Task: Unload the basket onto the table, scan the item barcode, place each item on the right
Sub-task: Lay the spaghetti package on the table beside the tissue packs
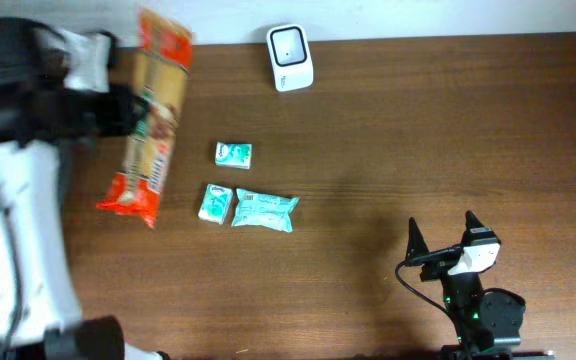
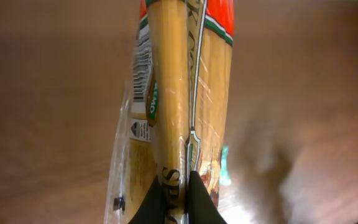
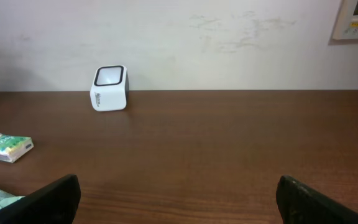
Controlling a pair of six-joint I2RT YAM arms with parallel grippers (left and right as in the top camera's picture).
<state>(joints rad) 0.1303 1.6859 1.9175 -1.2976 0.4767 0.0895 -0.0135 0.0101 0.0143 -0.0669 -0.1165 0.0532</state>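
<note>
A long spaghetti packet (image 1: 153, 110), clear with orange-red ends, hangs lifted above the table's left side. My left gripper (image 1: 118, 108) is shut on its edge. In the left wrist view the packet (image 2: 179, 93) runs up from my gripper (image 2: 178, 202), and a barcode (image 2: 143, 71) shows on its left side. The white barcode scanner (image 1: 290, 57) stands at the table's back edge, to the right of the packet; it also shows as a white cube (image 3: 109, 88) in the right wrist view. My right gripper (image 1: 440, 235) rests open near the front right, holding nothing.
Three small teal-and-white packets lie mid-table: one box (image 1: 233, 154), another (image 1: 214, 203) and a soft pack (image 1: 265, 210). In the right wrist view a teal box (image 3: 6, 147) sits at the left. A pale wall stands behind the table.
</note>
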